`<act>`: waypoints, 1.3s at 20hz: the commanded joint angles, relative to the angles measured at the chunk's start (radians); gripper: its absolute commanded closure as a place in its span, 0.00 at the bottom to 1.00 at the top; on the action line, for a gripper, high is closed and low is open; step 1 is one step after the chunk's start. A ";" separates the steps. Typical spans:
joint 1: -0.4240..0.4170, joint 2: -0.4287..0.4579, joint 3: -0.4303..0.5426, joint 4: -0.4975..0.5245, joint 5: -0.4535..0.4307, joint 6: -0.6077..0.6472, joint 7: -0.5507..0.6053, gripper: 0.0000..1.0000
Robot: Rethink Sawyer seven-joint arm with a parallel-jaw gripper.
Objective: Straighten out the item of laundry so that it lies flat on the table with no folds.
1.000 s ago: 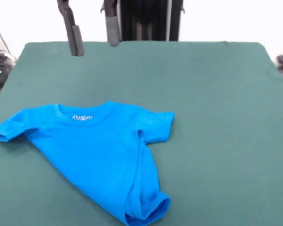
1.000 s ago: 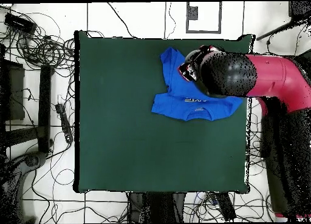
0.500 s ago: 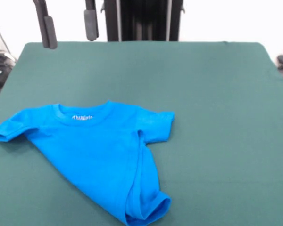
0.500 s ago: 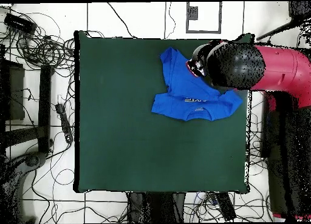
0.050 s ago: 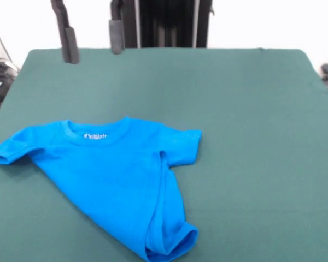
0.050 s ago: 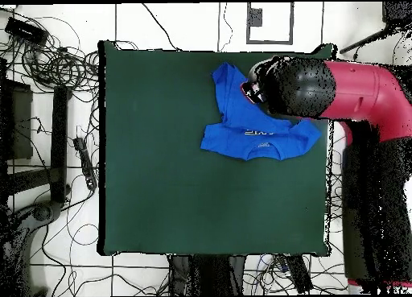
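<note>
The item of laundry [image 5: 112, 174] is a bright blue T-shirt lying on the green table [image 5: 251, 109] at the front left. Its neck faces the far side, with a small white label inside the collar. Both sleeves are spread out, while the body is folded and bunched into a roll toward the lower right hem [image 5: 172, 240]. My gripper [image 5: 93, 42] hangs open high above the shirt, well clear of it, with nothing between its fingers. From overhead, the red arm [image 6: 346, 84] covers part of the shirt [image 6: 241, 121].
The shirt's left sleeve [image 5: 3, 153] lies close to the table's side edge. Around the table [image 6: 161, 165], cables [image 6: 56, 64] cover the floor, and a black frame [image 6: 32, 141] stands beside it.
The gripper swung left high above the shirt, then came back a little to the right and slightly lower. It stays open. The shirt has not moved.
</note>
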 commanded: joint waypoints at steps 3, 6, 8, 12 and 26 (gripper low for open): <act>0.123 0.115 -0.075 0.070 0.052 -0.111 0.366 0.00; 0.150 0.132 -0.106 0.063 0.060 -0.147 0.387 0.00; 0.164 0.148 -0.124 0.050 0.068 -0.164 0.384 0.00; 0.172 0.191 -0.143 0.036 0.083 -0.216 0.378 0.00; 0.173 0.286 -0.187 0.032 0.106 -0.346 0.336 0.00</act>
